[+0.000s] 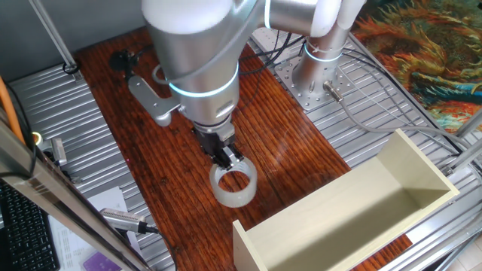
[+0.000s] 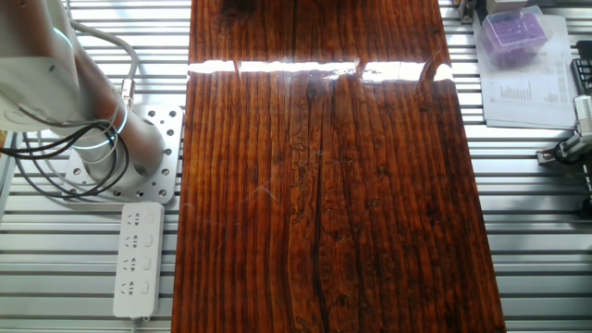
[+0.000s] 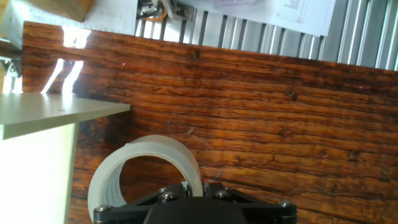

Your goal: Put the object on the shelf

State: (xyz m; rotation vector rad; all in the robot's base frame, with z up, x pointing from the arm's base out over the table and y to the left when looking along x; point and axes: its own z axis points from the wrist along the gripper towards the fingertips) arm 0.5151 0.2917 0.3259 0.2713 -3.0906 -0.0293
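The claw (image 1: 229, 161) was pinched on the rim of the tape roll (image 1: 233, 187), which hung from it well above the wooden table (image 1: 294, 162). The cream shelf (image 1: 354, 211) stood nearby, beside the roll.

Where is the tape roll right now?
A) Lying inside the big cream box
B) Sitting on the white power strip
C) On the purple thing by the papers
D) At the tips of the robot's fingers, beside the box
D: the tape roll hangs at the gripper, over the wooden table, outside the cream shelf.
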